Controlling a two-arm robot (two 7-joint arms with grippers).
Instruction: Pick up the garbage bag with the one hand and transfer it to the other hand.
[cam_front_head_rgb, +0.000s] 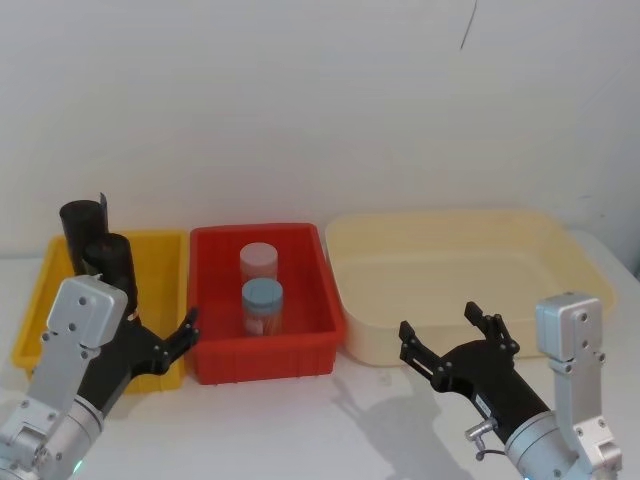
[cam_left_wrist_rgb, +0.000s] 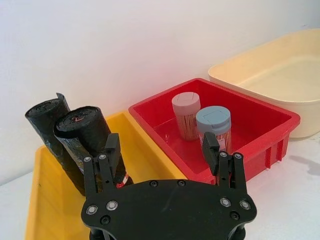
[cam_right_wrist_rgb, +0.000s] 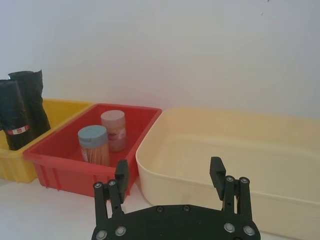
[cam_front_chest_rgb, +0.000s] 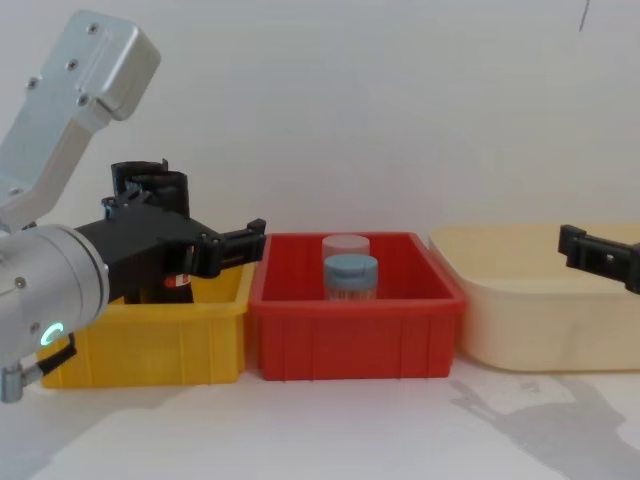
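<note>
The garbage bag (cam_left_wrist_rgb: 82, 131), a glossy black roll with a small red-and-white label, stands upright in the yellow bin (cam_left_wrist_rgb: 45, 210). It is also seen as the nearer of two rolls (cam_front_head_rgb: 112, 258) and at the far left (cam_right_wrist_rgb: 12, 112). My left gripper (cam_front_head_rgb: 160, 328) hovers open and empty on the near side of the yellow bin, short of the bag (cam_left_wrist_rgb: 160, 145) (cam_front_chest_rgb: 215, 245). My right gripper (cam_front_head_rgb: 440, 325) is open and empty in front of the cream tub (cam_right_wrist_rgb: 169, 170) (cam_front_chest_rgb: 600, 255).
A plain black roll (cam_left_wrist_rgb: 44, 116) stands just behind the bag. The red bin (cam_front_head_rgb: 215, 360) in the middle holds a blue-lidded jar (cam_front_head_rgb: 262, 305) and a pale-lidded jar (cam_front_head_rgb: 258, 262). A large cream tub (cam_front_head_rgb: 560, 250) sits at the right. A white wall runs behind.
</note>
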